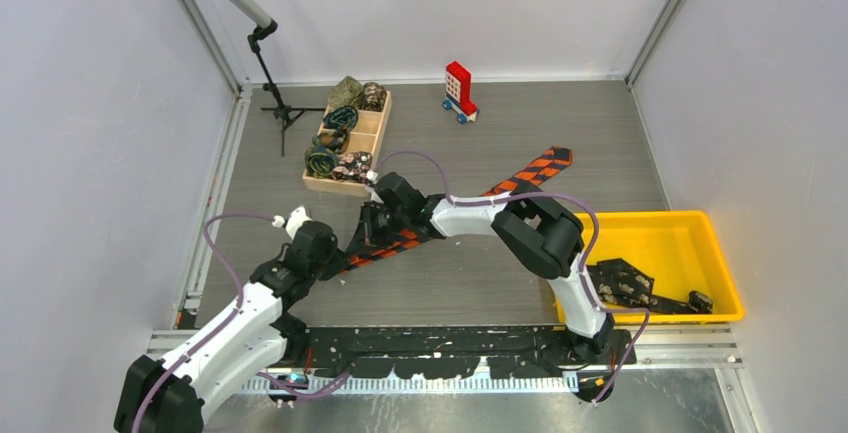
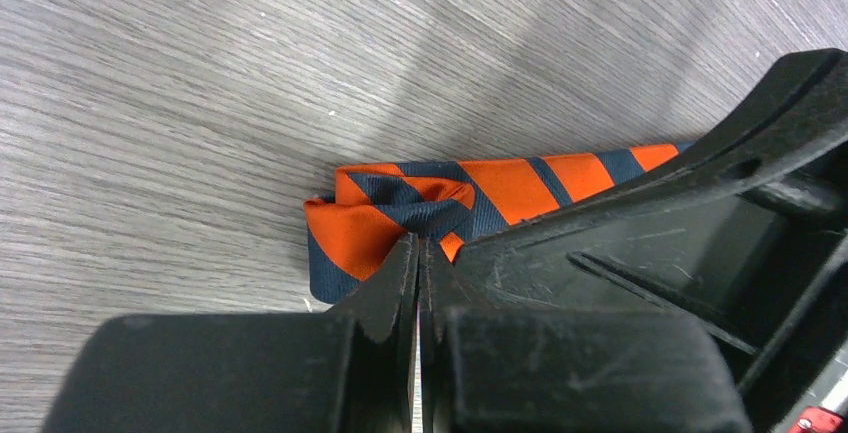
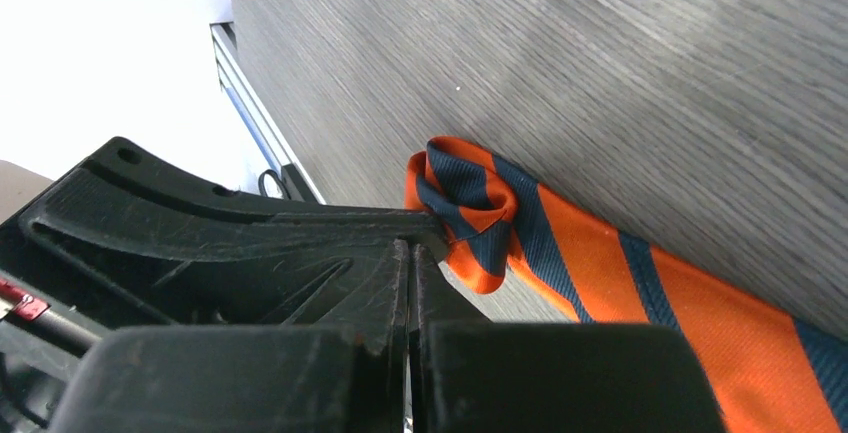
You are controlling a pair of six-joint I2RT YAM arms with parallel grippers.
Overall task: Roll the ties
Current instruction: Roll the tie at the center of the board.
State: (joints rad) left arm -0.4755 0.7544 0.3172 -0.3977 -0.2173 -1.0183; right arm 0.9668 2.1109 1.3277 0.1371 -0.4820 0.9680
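An orange-and-dark-blue tie (image 1: pixel 520 178) lies slantwise across the table, its wide end at the far right. Its narrow end is curled into a small roll (image 2: pixel 400 208), which also shows in the right wrist view (image 3: pixel 465 208). My left gripper (image 1: pixel 345 253) is shut, with its tips (image 2: pixel 418 245) pinching the dark fold of the roll. My right gripper (image 1: pixel 378 223) is shut, and its tips (image 3: pixel 410 248) sit right beside the roll with no cloth seen between them. The two grippers meet tip to tip at the roll.
A wooden tray (image 1: pixel 378 131) holding several rolled ties stands at the back left, next to a black stand (image 1: pixel 272 88). A red-and-white toy block (image 1: pixel 460 91) is at the back. A yellow bin (image 1: pixel 690 243) at the right holds dark ties (image 1: pixel 625 283).
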